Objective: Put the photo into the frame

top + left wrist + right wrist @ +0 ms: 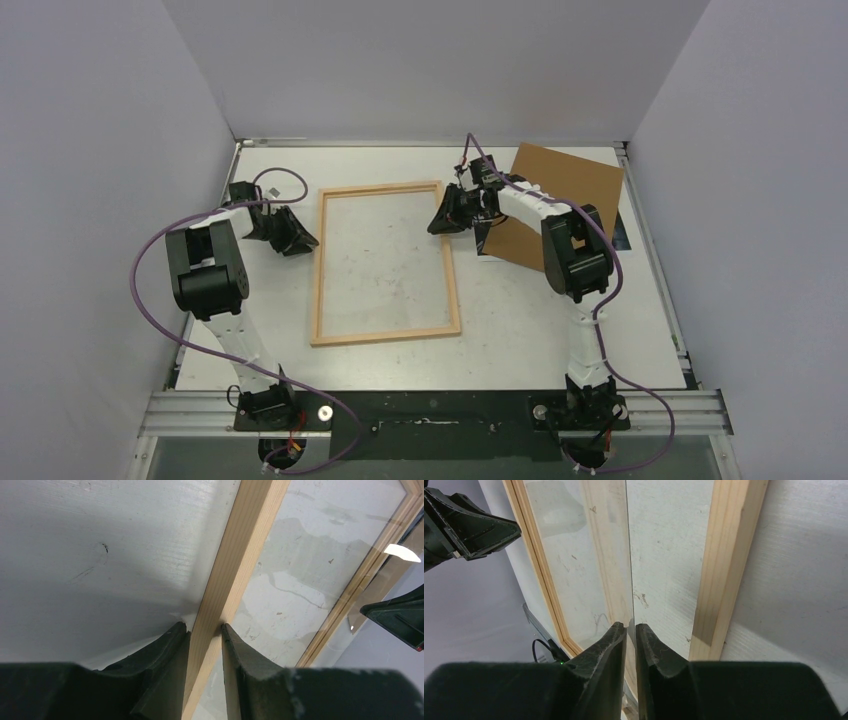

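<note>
The left claw is pinching the frame by its left rail on the counter. The right claw is pinching a clear pane by its edge (beside the right rail). The photo is peeking from under the brown board.

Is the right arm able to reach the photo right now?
Probably not: the right gripper is shut on the pane, and the board covers most of the photo.
</note>
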Motion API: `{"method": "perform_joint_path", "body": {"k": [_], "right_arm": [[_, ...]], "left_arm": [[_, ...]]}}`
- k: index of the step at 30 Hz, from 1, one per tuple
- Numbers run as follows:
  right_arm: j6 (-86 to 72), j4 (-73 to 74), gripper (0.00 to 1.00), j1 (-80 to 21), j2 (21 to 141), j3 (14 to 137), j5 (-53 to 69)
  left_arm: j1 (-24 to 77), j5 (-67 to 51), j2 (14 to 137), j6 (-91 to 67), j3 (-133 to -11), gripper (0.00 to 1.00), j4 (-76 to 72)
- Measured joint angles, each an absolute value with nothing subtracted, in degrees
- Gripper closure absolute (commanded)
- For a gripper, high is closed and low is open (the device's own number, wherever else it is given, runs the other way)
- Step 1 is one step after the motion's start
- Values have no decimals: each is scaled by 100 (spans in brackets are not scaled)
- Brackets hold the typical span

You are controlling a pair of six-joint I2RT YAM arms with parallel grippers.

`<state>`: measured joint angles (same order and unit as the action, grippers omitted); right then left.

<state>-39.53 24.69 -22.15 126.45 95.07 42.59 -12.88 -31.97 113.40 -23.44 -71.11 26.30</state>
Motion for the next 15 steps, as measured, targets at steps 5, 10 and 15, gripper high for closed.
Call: {"method": "perform_joint_path", "body": {"k": [5, 10, 15], "right_arm": [[-3846, 2550, 99, -2215, 12645, 9550, 4230], [-3706, 2648, 100, -2215, 12645, 9579, 4176], [-3632, 2665, 100, -2204, 12643, 9579, 4139]], "left_arm": [[-1288, -3201, 11354, -2342, -7133, 74, 2650], [-1282, -3218, 11378, -2342, -7161, 75, 2668], [-1280, -3227, 11395, -2342, -7185, 75, 2692]]}}
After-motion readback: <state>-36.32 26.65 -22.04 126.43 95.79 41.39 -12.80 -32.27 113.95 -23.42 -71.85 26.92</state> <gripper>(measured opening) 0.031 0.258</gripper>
